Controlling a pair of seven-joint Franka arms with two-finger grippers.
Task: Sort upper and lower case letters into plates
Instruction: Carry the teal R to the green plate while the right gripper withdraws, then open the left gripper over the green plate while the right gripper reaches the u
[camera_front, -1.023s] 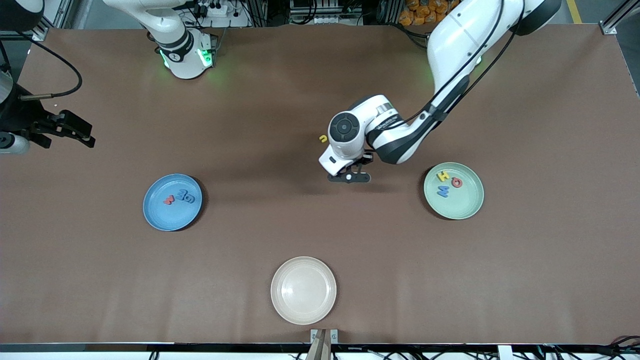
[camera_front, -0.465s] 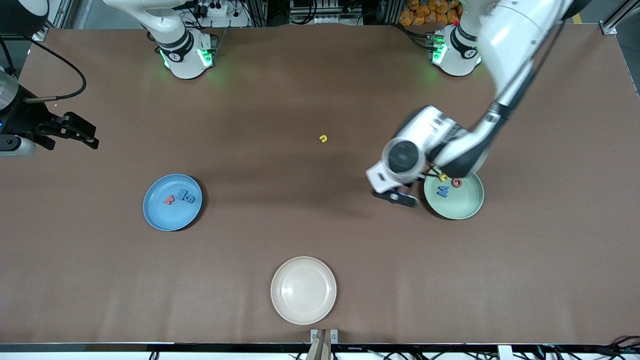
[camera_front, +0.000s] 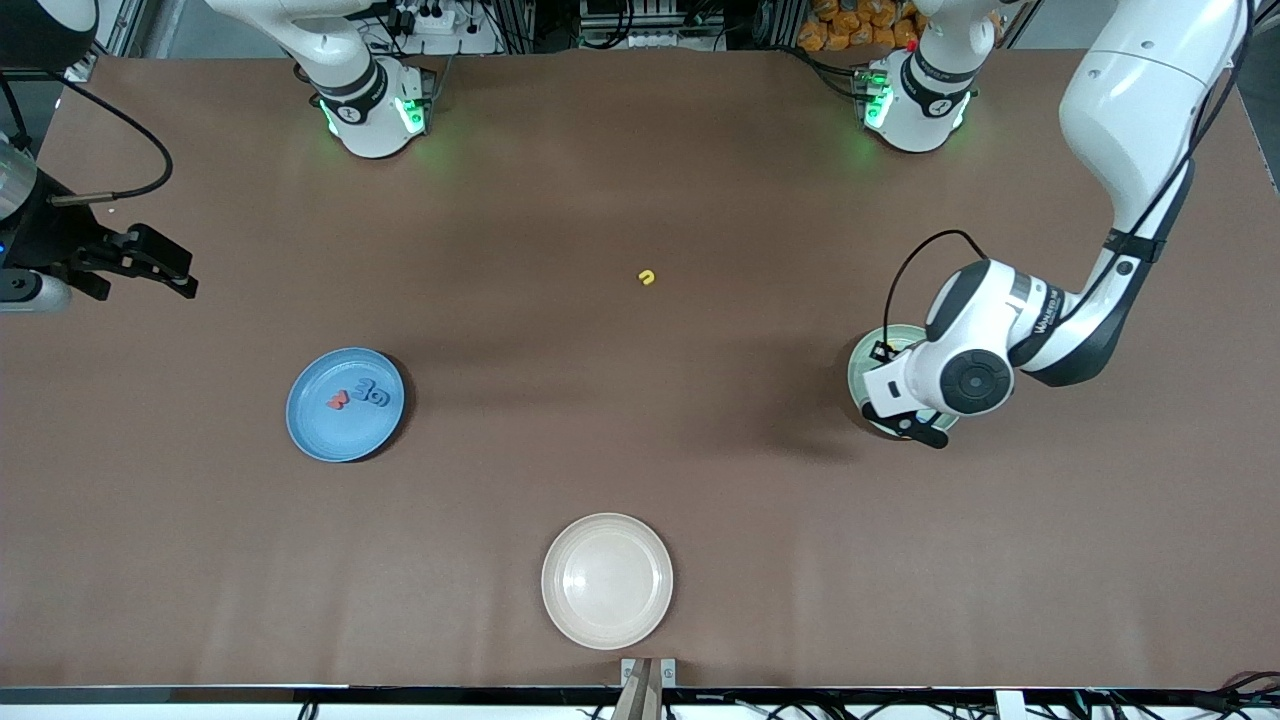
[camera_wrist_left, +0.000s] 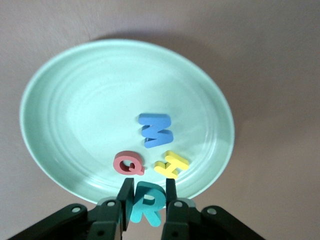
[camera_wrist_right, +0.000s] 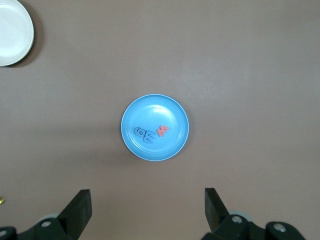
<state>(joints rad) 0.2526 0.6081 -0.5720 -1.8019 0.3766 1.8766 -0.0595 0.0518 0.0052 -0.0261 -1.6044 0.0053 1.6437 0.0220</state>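
My left gripper (camera_front: 915, 425) hangs over the pale mint green plate (camera_front: 857, 375), shut on a teal letter R (camera_wrist_left: 146, 204) held between its fingers above the plate's rim. In the left wrist view that plate (camera_wrist_left: 90, 115) holds a blue M (camera_wrist_left: 156, 130), a red-pink Q (camera_wrist_left: 128, 163) and a yellow H (camera_wrist_left: 171, 164). The blue plate (camera_front: 320, 430) toward the right arm's end holds a red letter (camera_front: 337, 400) and two blue letters (camera_front: 373, 393). A small yellow letter (camera_front: 647, 277) lies alone on the table's middle. My right gripper (camera_front: 188, 277) waits open and empty high above the table, at the right arm's end.
A cream-beige plate (camera_front: 607, 580) with nothing in it sits near the table's front edge, nearer the front camera than both other plates. The right wrist view shows the blue plate (camera_wrist_right: 155, 107) from above and the cream plate (camera_wrist_right: 10, 30) at a corner.
My left arm has swung from the table's middle toward its own end, carrying the teal R over the mint green plate. The right arm has barely moved.
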